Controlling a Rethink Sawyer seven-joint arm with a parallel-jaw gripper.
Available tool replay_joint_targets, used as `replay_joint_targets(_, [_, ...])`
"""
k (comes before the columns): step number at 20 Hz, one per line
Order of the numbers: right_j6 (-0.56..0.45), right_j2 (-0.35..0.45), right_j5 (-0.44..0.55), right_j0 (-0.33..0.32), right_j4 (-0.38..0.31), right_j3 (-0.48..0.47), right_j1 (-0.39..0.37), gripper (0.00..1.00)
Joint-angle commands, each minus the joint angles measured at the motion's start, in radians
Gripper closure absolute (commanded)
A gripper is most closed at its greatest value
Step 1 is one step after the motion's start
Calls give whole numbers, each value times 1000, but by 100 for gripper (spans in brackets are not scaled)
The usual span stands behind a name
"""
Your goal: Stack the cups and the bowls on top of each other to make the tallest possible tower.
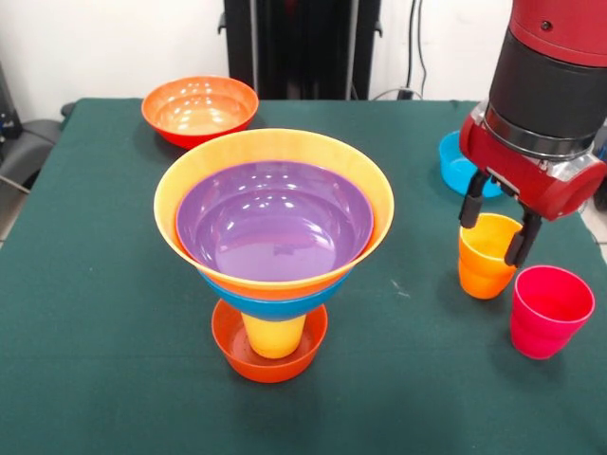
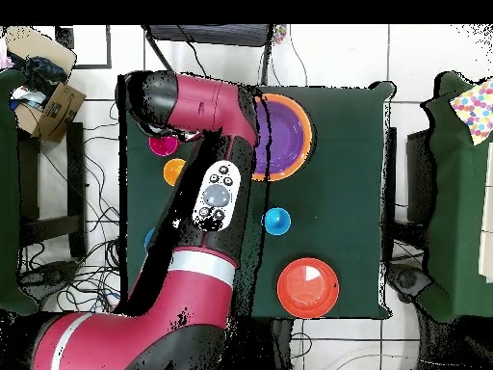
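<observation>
— What do we see at the gripper (image 1: pixel 496 226)?

— Its two black fingers hang spread apart over the orange cup (image 1: pixel 487 256), one on each side of the rim. We cannot tell whether they touch it. The cup is glossy plastic, tapering downward, and looks yellow-orange. Above the fingers sits a red housing, then a silver ring and a black cylinder.

— And right beside that?

— We find the pinkish red cup (image 1: pixel 549 310) just beside the orange one, nearer the camera, upright and mouth up. Behind the gripper, part of a teal-blue bowl (image 1: pixel 456 165) shows.

— Where is the tower (image 1: pixel 274 248)?

— It stands mid-table, well apart from the gripper. At its foot we see a small red-orange bowl (image 1: pixel 269 352) holding an upright yellow cup (image 1: pixel 274 335). Above that the bowls flare wide: blue (image 1: pixel 285 304), then a large light orange bowl (image 1: pixel 273 150) with a purple bowl (image 1: pixel 275 218) nested inside, its smooth inside throwing back the lamps.

— Anything else on the table (image 1: pixel 95 284)?

— A red-orange bowl (image 1: pixel 200 110) sits alone at the far corner on the dark green cloth. From overhead we also see a blue cup (image 2: pixel 276 223) standing by itself, between the tower and that bowl.
</observation>
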Motion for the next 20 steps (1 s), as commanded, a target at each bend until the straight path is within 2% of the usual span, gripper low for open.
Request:
replay_joint_targets(1, [-153, 109, -10, -9, -120, 92, 27, 0])
replay_joint_targets(10, [-129, 80, 100, 1, -157, 86, 7, 0])
replay_joint_targets(20, [-147, 133, 67, -5, -181, 178, -39, 0])
